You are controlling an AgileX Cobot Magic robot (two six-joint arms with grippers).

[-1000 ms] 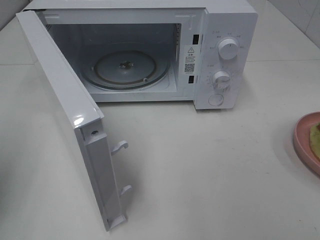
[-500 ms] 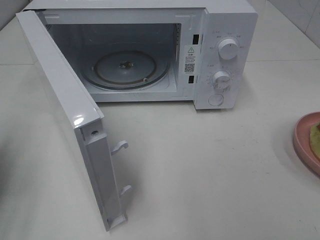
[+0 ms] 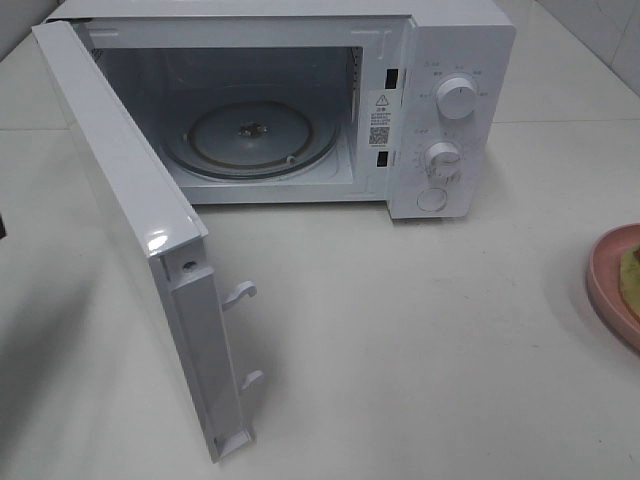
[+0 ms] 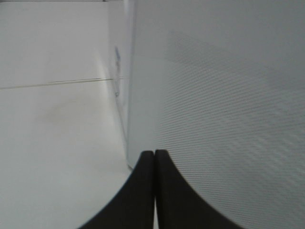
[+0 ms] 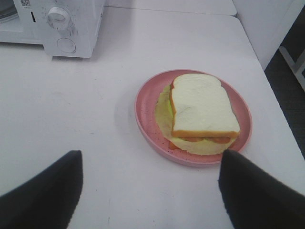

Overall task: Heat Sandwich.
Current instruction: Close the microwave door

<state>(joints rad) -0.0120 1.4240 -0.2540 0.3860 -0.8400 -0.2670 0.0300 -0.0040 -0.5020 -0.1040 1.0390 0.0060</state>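
The right tool (image 5: 150, 188) was found wide open and empty above the sandwich (image 5: 202, 107), which lay on a pink plate (image 5: 145, 117) at the right edge of the surface (image 3: 420, 330). The left tool (image 4: 155, 164) was found closed on nothing beside the microwave door (image 3: 130, 215). The bread was judged soft, light and crushable; a hold on the plate rim was judged safer.

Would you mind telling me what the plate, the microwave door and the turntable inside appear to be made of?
Plate: probably matte plastic or melamine; pink with fine dark speckles and little shine, though glazed ceramic is possible.
Microwave door: glossy white plastic or painted metal, judging by the bright highlight near its corner.
Turntable: likely clear glass; it looks translucent with a ringed rim.
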